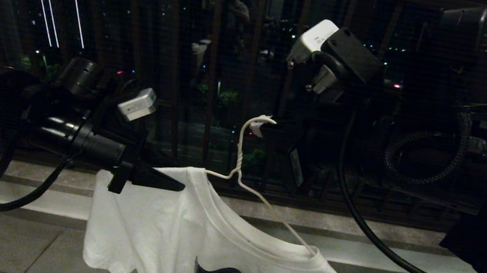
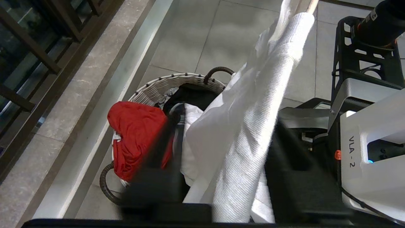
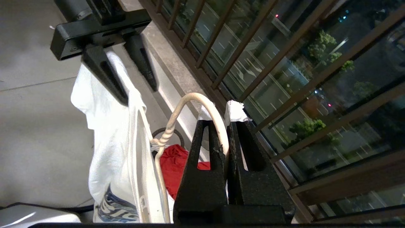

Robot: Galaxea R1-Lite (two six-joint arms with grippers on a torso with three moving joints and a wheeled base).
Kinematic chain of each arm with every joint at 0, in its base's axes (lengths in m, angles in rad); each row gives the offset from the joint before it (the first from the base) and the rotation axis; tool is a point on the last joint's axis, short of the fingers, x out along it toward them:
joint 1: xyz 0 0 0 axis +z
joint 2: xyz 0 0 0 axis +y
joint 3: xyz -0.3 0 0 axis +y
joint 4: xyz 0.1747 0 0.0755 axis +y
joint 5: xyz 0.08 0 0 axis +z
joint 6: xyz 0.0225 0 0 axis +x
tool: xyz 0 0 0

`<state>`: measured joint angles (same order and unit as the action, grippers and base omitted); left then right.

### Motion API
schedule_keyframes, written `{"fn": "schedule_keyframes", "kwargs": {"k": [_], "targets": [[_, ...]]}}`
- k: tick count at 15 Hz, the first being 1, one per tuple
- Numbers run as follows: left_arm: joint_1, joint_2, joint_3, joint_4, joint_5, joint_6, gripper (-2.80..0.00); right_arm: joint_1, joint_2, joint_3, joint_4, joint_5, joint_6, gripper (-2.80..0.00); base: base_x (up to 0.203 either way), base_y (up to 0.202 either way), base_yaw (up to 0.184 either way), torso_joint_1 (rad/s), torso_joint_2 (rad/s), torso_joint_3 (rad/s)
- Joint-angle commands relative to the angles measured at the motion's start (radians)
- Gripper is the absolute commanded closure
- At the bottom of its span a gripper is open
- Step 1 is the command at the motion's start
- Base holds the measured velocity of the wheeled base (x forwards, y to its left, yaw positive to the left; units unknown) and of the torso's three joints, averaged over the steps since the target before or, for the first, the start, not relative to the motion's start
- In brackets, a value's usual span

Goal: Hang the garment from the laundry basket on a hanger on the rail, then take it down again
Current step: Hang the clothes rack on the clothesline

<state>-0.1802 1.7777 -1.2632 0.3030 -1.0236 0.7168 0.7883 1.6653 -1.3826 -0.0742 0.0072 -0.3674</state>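
Observation:
The white garment point(image 1: 207, 234) with a dark blue chest graphic hangs on the thin white wire hanger point(image 1: 239, 155) in mid-air before the balcony railing. My right gripper point(image 3: 223, 122) is shut on the hanger's hook point(image 3: 190, 98) and holds it up. One hanger arm runs into the neck opening. My left gripper point(image 1: 176, 185) is at the garment's other shoulder. Its fingers stand apart with a fold of the shoulder cloth point(image 2: 253, 110) between them. The laundry basket point(image 2: 158, 88) stands on the floor below. The rail is out of view.
A red cloth point(image 2: 136, 133) and a black garment point(image 2: 193, 95) lie in the basket. The dark balcony railing point(image 1: 218, 53) and a stone ledge point(image 1: 20, 171) run behind. My base point(image 2: 364, 126) is close beside the basket. A black cable point(image 1: 380, 238) loops under the right arm.

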Motion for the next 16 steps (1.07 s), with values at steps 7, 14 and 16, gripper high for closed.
{"fn": "schedule_keyframes", "kwargs": {"k": [7, 14, 16], "targets": [[0.001, -0.007, 0.002, 0.001, -0.006, 0.005, 0.0, -0.001, 0.009, -0.003, -0.004, -0.001, -0.004, 0.0, 0.0, 0.0, 0.0, 0.0, 0.0, 0.0], [0.001, -0.007, 0.002, 0.001, -0.006, 0.003, 0.0, -0.004, 0.005, -0.001, 0.002, -0.004, -0.007, -2.8, 0.0, 0.0, 0.0, 0.0, 0.0, 0.0], [0.002, -0.01, 0.002, 0.001, -0.006, 0.003, 0.0, -0.024, 0.002, 0.0, 0.002, -0.006, -0.008, -2.8, 0.0, 0.0, 0.0, 0.0, 0.0, 0.0]]}}
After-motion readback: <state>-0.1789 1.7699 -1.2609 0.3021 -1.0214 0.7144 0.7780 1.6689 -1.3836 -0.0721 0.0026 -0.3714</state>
